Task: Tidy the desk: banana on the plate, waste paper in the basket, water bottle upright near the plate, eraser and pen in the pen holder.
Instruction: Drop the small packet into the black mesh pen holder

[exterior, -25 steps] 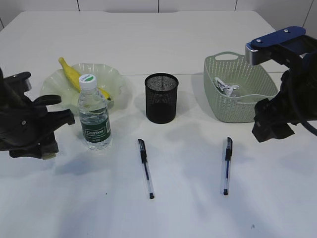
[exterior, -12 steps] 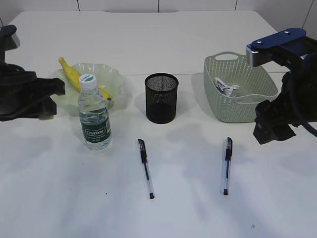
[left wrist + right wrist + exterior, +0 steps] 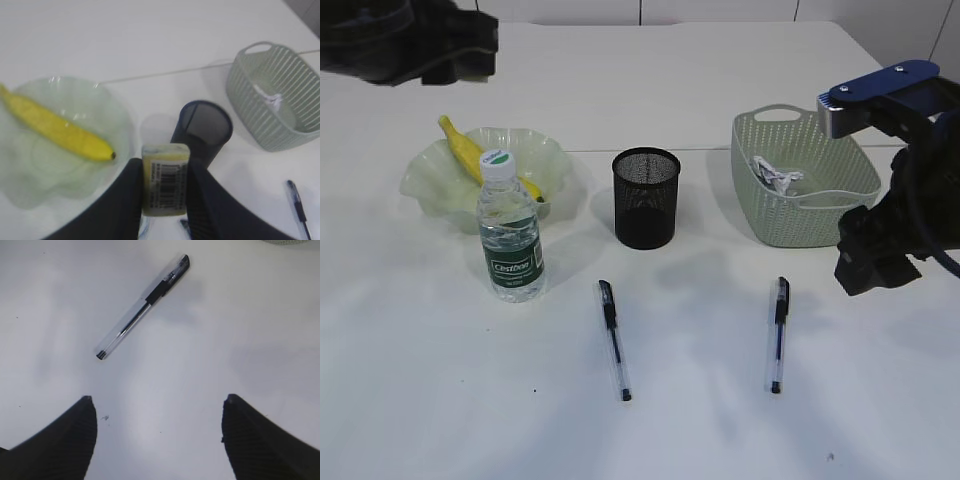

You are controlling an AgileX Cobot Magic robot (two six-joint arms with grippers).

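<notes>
My left claw (image 3: 164, 200) is clamped on the eraser (image 3: 165, 179) above the bottle (image 3: 510, 232) and holder (image 3: 646, 197). My right claw (image 3: 157, 437) gapes over a pen (image 3: 143, 306) on the desk (image 3: 720, 420).

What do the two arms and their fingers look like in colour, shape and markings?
Both arms are black. The right arm is bulky and dark, with a blue bar bearing silver screws on top, over a grey block. The right gripper has two wide, dark, finely ribbed fingers with rounded tips. The left gripper has smooth, slightly glossy black fingers. No printed markings are visible.
</notes>
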